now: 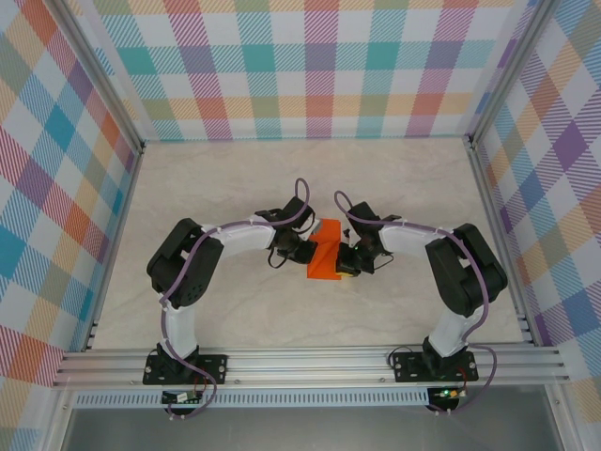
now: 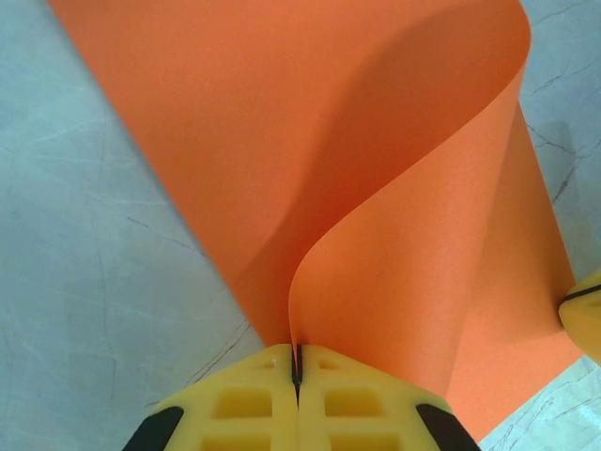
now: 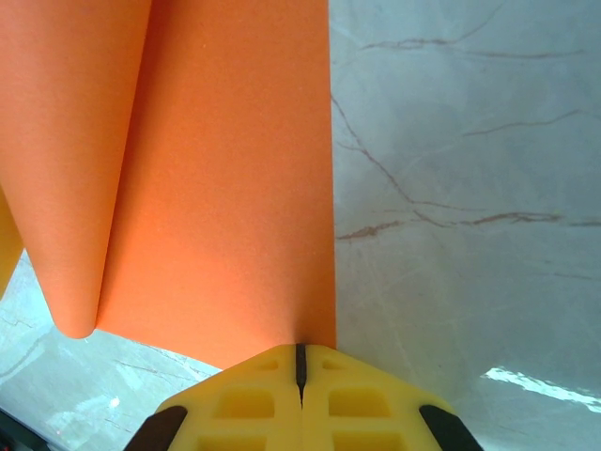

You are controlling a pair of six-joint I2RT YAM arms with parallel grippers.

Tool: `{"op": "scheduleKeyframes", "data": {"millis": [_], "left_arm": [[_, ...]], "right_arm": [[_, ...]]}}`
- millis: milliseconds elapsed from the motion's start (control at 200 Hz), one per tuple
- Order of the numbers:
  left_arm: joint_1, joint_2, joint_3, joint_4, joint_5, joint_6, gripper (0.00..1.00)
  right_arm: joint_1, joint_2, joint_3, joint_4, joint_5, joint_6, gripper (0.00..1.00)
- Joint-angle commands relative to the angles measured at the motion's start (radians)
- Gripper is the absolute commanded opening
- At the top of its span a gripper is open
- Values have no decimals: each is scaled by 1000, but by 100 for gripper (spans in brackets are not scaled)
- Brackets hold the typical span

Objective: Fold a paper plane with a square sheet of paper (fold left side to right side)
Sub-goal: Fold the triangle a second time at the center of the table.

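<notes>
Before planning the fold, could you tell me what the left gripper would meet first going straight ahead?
The left gripper, shut on the square sheet of paper, would push into that curled sheet first; likely the right gripper beyond.

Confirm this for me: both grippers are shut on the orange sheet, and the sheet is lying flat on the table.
One part is wrong. The left gripper and the right gripper are both shut on the orange sheet, but it is not lying flat. The left wrist view shows it bowed up in a curl over the table.
</notes>
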Motion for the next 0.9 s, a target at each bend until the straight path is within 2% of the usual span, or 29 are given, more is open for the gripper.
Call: {"op": "scheduleKeyframes", "data": {"millis": [0, 895], "left_arm": [[20, 16, 31, 14, -14, 2, 4], [23, 13, 45, 21, -6, -1, 5]], "right_arm": [[11, 32, 7, -57, 23, -11, 1], [15, 39, 19, -64, 23, -14, 1]]}}
